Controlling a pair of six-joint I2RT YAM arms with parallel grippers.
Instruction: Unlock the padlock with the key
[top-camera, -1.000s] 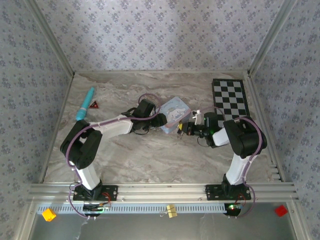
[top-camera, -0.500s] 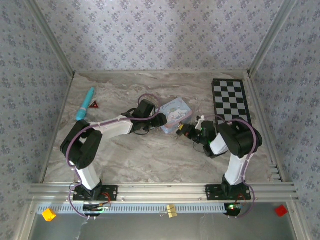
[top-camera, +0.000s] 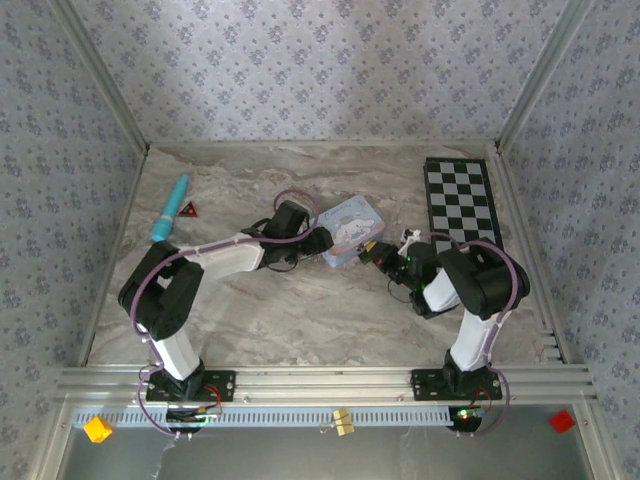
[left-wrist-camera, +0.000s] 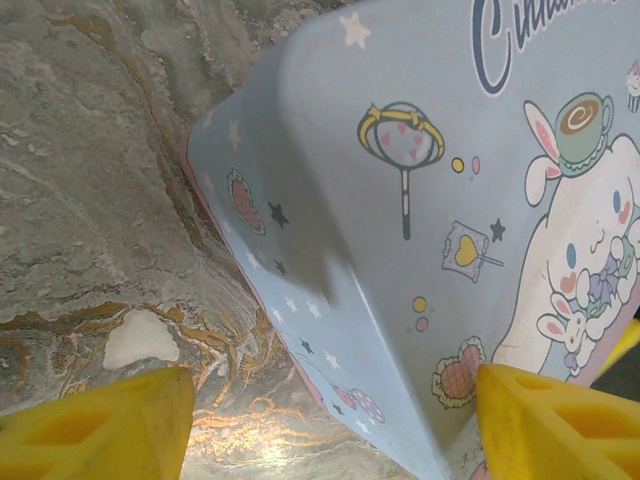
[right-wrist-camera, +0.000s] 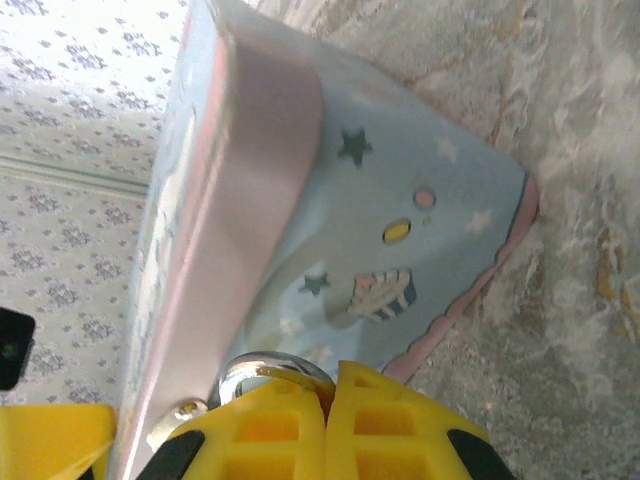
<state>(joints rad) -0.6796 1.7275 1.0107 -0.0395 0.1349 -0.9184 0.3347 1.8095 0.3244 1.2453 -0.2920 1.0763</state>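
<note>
The pale blue cartoon tin (top-camera: 352, 222) lies on the marbled table (top-camera: 300, 310), and both arms reach in to it from opposite sides. The left gripper (top-camera: 318, 243) sits at the tin's left edge. In its wrist view the two yellow fingers (left-wrist-camera: 100, 425) stand wide apart, one on each side of a corner of the tin (left-wrist-camera: 400, 150), whose printed lid with a white rabbit character faces the camera. Neither finger visibly touches the tin. The right gripper (top-camera: 370, 252) is at the tin's near right corner. In its wrist view the yellow fingers (right-wrist-camera: 390, 430) are pressed together with only a seam between them, right up against the tin's side wall (right-wrist-camera: 400, 200). A thin silvery curved loop peeks out just above these fingertips, beside the small metal clasp at the edge of the tin's lid. It looks like the shackle of the padlock (right-wrist-camera: 268, 376), whose dark body is hidden behind the fingers. Whether the fingers pinch it or merely cover it I cannot tell. Well to the left of the tin lie a teal tube (top-camera: 170, 208) and, just beside it, a small red-and-black triangle (top-camera: 188, 209). To the right of the tin and apart from it lies a black-and-white checkerboard (top-camera: 458, 200).
</note>
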